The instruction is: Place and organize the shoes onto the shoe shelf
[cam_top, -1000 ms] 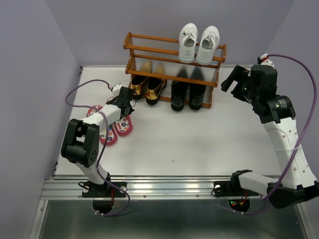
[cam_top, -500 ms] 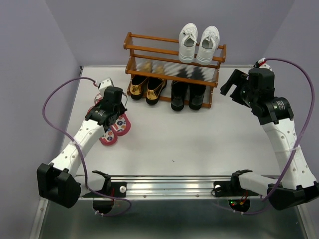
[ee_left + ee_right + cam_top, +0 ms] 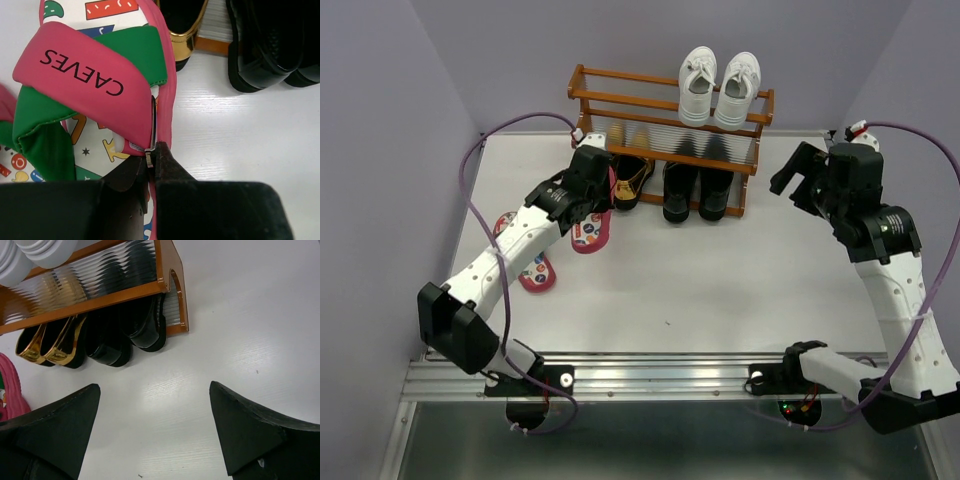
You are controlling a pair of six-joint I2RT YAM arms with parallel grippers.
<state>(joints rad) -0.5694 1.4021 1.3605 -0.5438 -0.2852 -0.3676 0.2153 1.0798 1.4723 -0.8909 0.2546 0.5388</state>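
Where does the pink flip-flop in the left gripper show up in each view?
Top external: pink flip-flop by the orange-brown wooden shelf's left end.
Left wrist: flip-flop fills the upper left.
Right wrist: pink sliver at the left edge.
Shared landmark: shiny gold loafers.

The flip-flop (image 3: 590,236) at 7 o'clock of the orange-brown shoe shelf (image 3: 620,100) has a pink sole, a white footbed with multicoloured shapes, and pink and green straps (image 3: 85,75) lettered CAEVES in black. White sneakers (image 3: 718,88) sit at 12 o'clock of glossy black boots (image 3: 698,192), shiny gold loafers (image 3: 635,178) at the boots' 9 o'clock.
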